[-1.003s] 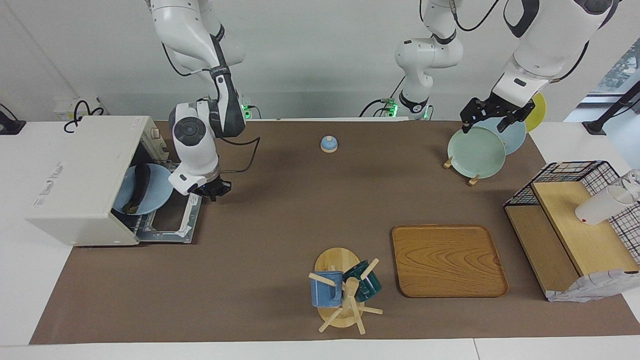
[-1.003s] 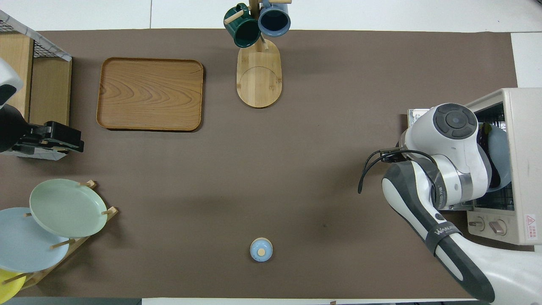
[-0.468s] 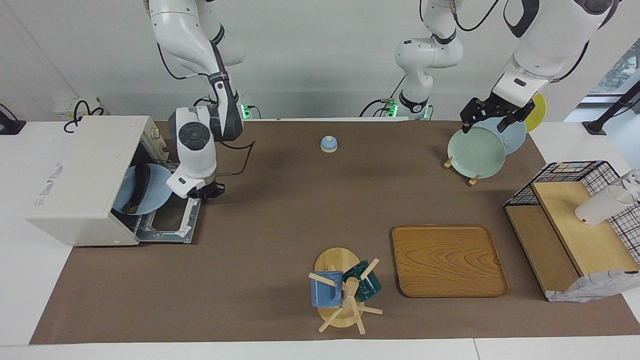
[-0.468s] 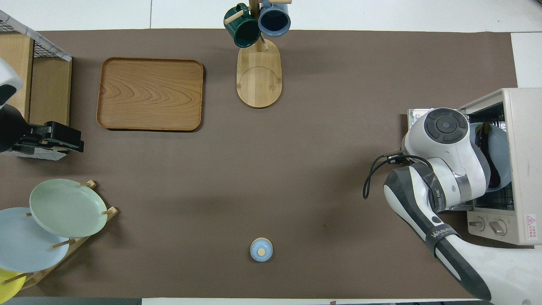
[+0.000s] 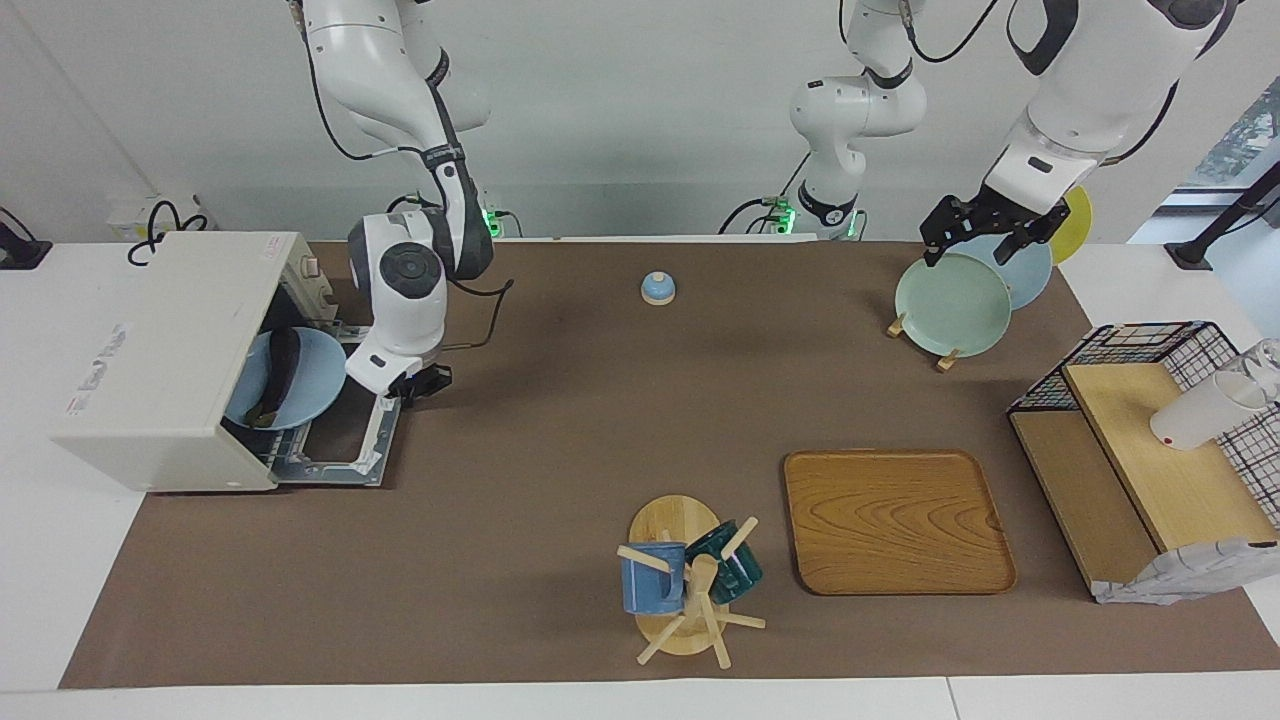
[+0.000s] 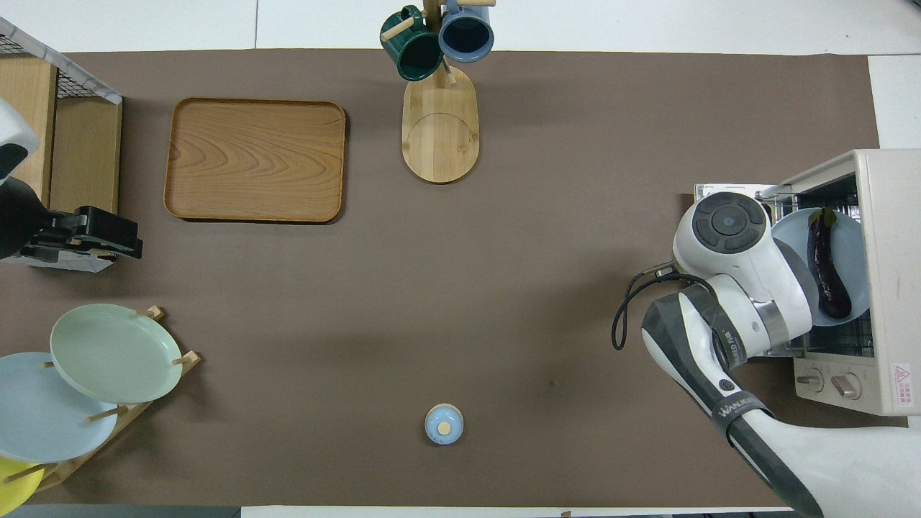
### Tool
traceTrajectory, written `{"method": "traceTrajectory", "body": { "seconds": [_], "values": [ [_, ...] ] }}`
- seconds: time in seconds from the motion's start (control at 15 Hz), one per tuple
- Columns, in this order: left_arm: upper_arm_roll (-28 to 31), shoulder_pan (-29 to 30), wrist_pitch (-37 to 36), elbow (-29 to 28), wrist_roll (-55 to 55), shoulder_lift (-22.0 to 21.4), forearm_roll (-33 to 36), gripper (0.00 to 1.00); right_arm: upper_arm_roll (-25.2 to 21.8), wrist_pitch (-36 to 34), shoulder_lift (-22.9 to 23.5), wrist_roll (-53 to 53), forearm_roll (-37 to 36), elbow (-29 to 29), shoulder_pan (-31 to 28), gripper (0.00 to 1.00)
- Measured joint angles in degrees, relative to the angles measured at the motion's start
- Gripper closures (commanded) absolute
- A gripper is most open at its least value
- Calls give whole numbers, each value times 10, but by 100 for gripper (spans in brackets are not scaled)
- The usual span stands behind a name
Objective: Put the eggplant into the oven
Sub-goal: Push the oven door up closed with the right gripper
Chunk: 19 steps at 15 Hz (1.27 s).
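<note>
The dark purple eggplant [image 5: 279, 373] lies on a light blue plate [image 5: 318, 380] on the rack inside the cream-white oven [image 5: 160, 360], at the right arm's end of the table. The oven's door [image 5: 345, 450] is folded down open. The eggplant [image 6: 826, 267] and plate [image 6: 790, 241] also show in the overhead view, inside the oven [image 6: 892, 273]. My right gripper [image 5: 417, 384] hangs low beside the open door's edge, apart from the plate and holding nothing; its wrist hides it from above. My left gripper [image 5: 985, 238] waits over the plate rack and also shows in the overhead view [image 6: 108, 237].
A plate rack [image 5: 950, 305] with green, blue and yellow plates stands near the left arm. A wooden tray [image 5: 895, 520], a mug tree [image 5: 690, 590] with two mugs and a wire-and-wood shelf box [image 5: 1150, 450] lie farther out. A small blue knob [image 5: 658, 288] sits near the robots.
The right arm's wrist has drawn back from the oven mouth toward the table's middle, uncovering the eggplant and plate from above. The left arm has not moved.
</note>
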Motion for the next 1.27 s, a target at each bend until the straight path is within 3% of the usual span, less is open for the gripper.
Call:
{"method": "traceTrajectory", "body": {
  "seconds": [0.47,0.94,1.07,1.27],
  "values": [
    [0,0,0,0,0,0,0,0,-1,-139,-37,-179,-5,122,-35,100],
    [0,0,0,0,0,0,0,0,-17,-156,-74,-298,-22,144,-110,100],
    [0,0,0,0,0,0,0,0,-16,-175,-79,-305,-3,159,-112,100],
    [0,0,0,0,0,0,0,0,-7,-253,-98,-307,91,220,-108,95]
  ]
}}
